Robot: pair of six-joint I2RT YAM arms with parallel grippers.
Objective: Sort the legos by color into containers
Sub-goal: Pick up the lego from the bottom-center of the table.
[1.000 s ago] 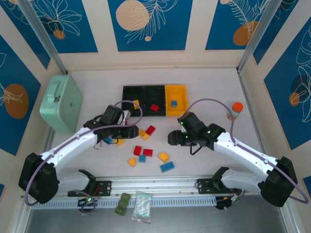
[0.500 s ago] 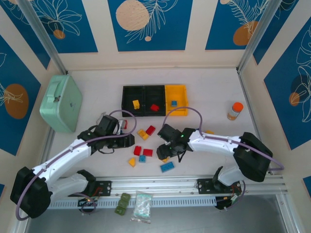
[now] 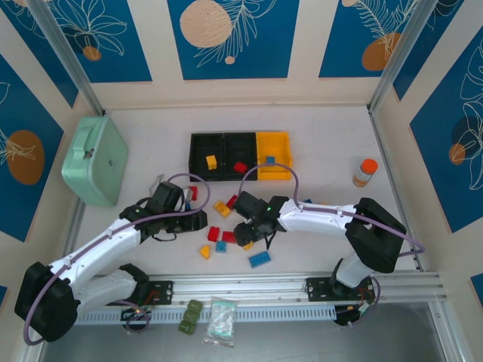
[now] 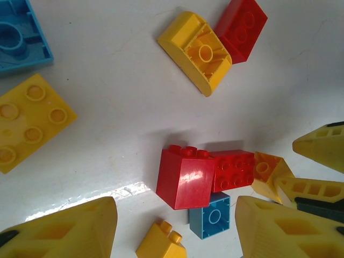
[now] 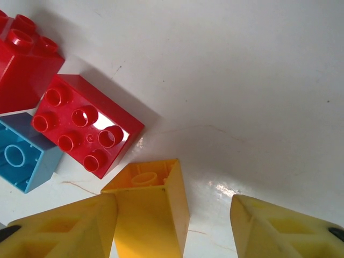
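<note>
**Legos.** The loose legos (image 3: pixel 222 208) lie on the table (image 3: pixel 324 128), between the two arms and just in front of the containers (image 3: pixel 240 136). Three more are binned:
- a yellow one (image 3: pixel 211 161) in the left black bin (image 3: pixel 198 147)
- a red one (image 3: pixel 240 167) in the middle black bin (image 3: pixel 240 148)
- a blue one (image 3: pixel 269 160) in the yellow bin (image 3: pixel 281 147)

**Right gripper** (image 5: pixel 173 201). The jaws are apart and straddle a yellow brick (image 5: pixel 145 215) on the table. The brick touches the finger (image 5: pixel 64 231) at the lower left of the wrist view. A clear gap separates it from the other finger (image 5: pixel 285 231). A flat red brick (image 5: pixel 86 131) sits just beside the yellow brick and touches a blue brick (image 5: pixel 21 156).

**Left gripper** (image 4: pixel 174 215). The jaws are apart and nothing is held between the fingers (image 4: pixel 70 231). Its wrist view shows a tall red brick (image 4: pixel 183 177) touching the flat red brick, with the blue brick against both.

**Surroundings.** A mint case (image 3: pixel 94 158) stands at the far left. An orange-capped bottle (image 3: pixel 365 172) stands at the right, and any print on it is too small to read.
</note>
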